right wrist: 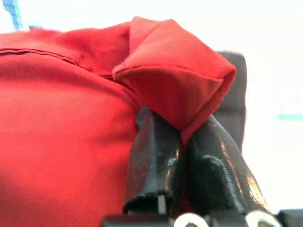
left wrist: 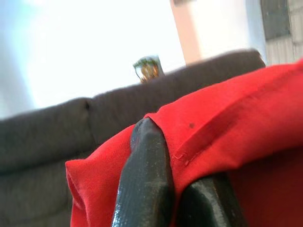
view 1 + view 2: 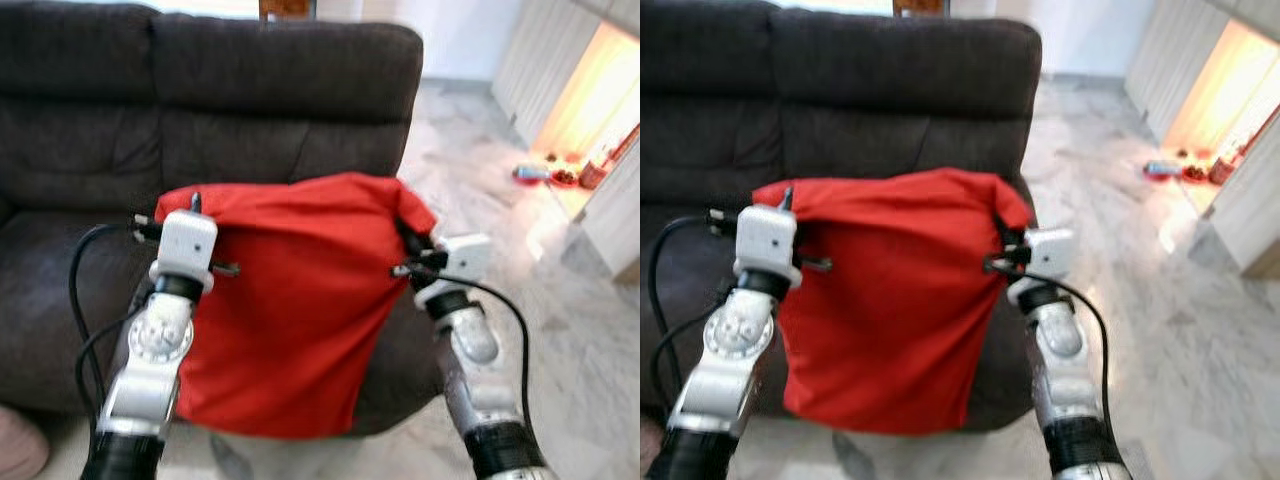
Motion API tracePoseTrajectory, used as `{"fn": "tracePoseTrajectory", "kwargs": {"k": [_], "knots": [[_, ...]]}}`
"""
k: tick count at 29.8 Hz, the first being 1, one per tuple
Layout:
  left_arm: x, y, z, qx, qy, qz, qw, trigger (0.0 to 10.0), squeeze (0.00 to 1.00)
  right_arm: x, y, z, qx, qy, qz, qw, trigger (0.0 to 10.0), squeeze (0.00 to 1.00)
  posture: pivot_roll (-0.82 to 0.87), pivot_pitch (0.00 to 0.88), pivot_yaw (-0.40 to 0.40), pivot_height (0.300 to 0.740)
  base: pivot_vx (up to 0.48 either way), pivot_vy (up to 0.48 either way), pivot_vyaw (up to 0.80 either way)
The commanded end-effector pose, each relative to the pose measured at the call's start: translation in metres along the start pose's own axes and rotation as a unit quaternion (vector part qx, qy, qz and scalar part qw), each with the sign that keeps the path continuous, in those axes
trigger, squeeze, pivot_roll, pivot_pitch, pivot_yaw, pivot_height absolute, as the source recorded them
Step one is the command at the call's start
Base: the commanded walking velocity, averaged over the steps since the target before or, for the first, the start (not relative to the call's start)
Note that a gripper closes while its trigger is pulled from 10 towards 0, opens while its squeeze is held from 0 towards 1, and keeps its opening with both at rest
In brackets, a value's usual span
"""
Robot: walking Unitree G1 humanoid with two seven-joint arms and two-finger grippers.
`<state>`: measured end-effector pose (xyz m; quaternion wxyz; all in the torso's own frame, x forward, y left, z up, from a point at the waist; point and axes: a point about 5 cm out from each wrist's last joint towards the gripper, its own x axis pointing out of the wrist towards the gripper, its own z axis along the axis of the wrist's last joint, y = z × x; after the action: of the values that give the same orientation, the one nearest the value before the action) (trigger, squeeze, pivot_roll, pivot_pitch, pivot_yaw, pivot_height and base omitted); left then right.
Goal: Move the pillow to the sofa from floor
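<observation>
A red pillow hangs in the air in front of the dark brown sofa, held by its two upper corners. My left gripper is shut on the pillow's upper left corner; the left wrist view has black fingers pinching red fabric. On the upper right corner my right gripper is shut, its fingers clamping a folded corner. The pillow's lower edge hangs below the sofa seat's front, above the floor.
The sofa seat lies behind the pillow, its backrest higher up. Pale marble floor stretches to the right, with small objects near a lit cabinet. A pinkish thing sits at the lower left.
</observation>
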<state>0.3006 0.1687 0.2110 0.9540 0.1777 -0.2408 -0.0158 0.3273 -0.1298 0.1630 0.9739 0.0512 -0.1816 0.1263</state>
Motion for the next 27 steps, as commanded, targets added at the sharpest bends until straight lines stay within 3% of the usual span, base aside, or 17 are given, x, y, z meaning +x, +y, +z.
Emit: {"fn": "tracePoseTrajectory", "kwargs": {"k": [1, 4, 5, 7, 11, 19, 27], "knots": [[0.009, 0.013, 0.024, 0.01, -0.049, 0.021, 0.999, 10.0, 0.0, 0.019, 0.005, 0.043, -0.005, -0.093, 0.01, 0.996, 10.0, 0.0, 0.16, 0.0, -0.072, 0.74, 0.379, 0.0, 0.0], [0.011, 0.016, 0.03, 0.015, -0.059, 0.025, 0.998, 10.0, 0.0, 0.022, 0.007, 0.052, -0.003, -0.11, 0.01, 0.994, 10.0, 0.0, 0.16, 0.0, -0.072, 0.74, 0.382, 0.0, 0.0], [0.014, 0.019, 0.036, 0.017, -0.068, 0.031, 0.997, 10.0, 0.0, 0.028, 0.012, 0.068, -0.001, -0.135, 0.021, 0.991, 10.0, 0.0, 0.16, 0.0, -0.073, 0.74, 0.386, 0.0, 0.0], [0.016, 0.021, 0.04, 0.018, -0.075, 0.034, 0.996, 10.0, 0.0, 0.031, 0.016, 0.077, 0.0, -0.151, 0.032, 0.988, 10.0, 0.0, 0.16, 0.0, -0.075, 0.74, 0.384, 0.0, 0.0], [0.018, 0.021, 0.043, 0.018, -0.075, 0.036, 0.996, 10.0, 0.0, 0.032, 0.017, 0.08, 0.001, -0.151, 0.036, 0.988, 10.0, 0.0, 0.16, 0.0, -0.077, 0.74, 0.385, 0.0, 0.0], [0.015, 0.02, 0.043, 0.018, -0.068, 0.037, 0.997, 10.0, 0.0, 0.029, 0.02, 0.07, 0.012, -0.126, 0.045, 0.991, 10.0, 0.0, 0.16, 0.001, -0.082, 0.74, 0.386, 0.0, 0.0], [0.012, 0.009, 0.036, 0.008, -0.055, -0.004, 0.998, 10.0, 0.0, 0.017, 0.055, 0.038, 0.006, -0.048, 0.155, 0.987, 10.0, 0.0, 0.16, 0.006, -0.084, 0.74, 0.174, 0.0, 0.0]]}}
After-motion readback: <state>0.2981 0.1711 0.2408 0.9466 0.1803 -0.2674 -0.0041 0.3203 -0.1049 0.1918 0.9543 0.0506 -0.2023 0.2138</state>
